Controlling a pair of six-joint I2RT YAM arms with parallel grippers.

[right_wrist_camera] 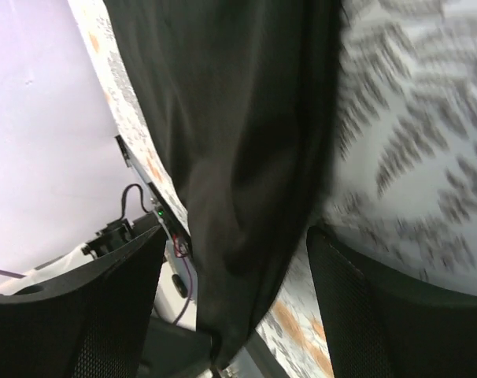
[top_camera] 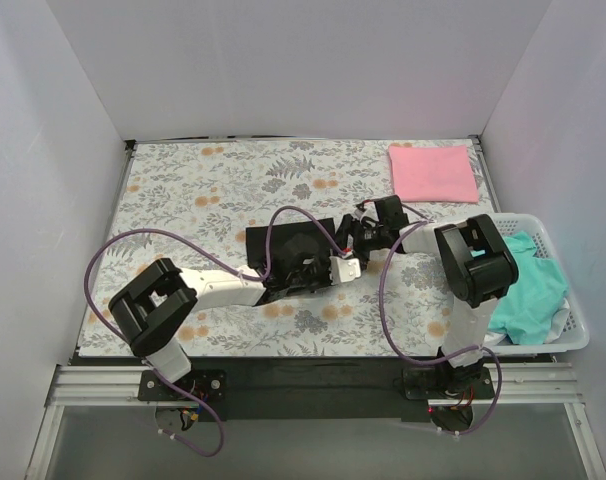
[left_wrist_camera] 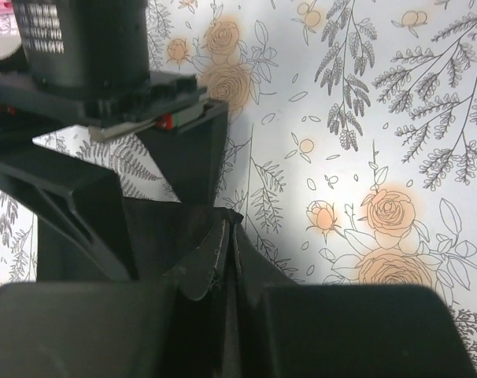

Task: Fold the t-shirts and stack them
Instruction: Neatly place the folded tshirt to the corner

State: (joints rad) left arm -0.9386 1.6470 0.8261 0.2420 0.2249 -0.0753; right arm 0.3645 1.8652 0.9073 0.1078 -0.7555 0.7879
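Observation:
The black t-shirt (top_camera: 286,240) lies folded flat at the middle of the floral cloth. My left gripper (top_camera: 323,266) is at its right edge, shut on a pinch of black fabric (left_wrist_camera: 193,236); its fingertips (left_wrist_camera: 220,240) are pressed together. My right gripper (top_camera: 355,242) is just right of it, open, with black fabric (right_wrist_camera: 238,157) hanging between its wide-apart fingers (right_wrist_camera: 105,315). The pink t-shirt (top_camera: 433,172) lies folded at the far right. The teal t-shirt (top_camera: 528,290) lies crumpled in the basket.
A white lattice basket (top_camera: 573,335) stands at the right table edge beside the right arm's base. The floral table cloth (top_camera: 183,200) covers the table. Purple cables (top_camera: 113,250) loop over the left side. White walls enclose three sides.

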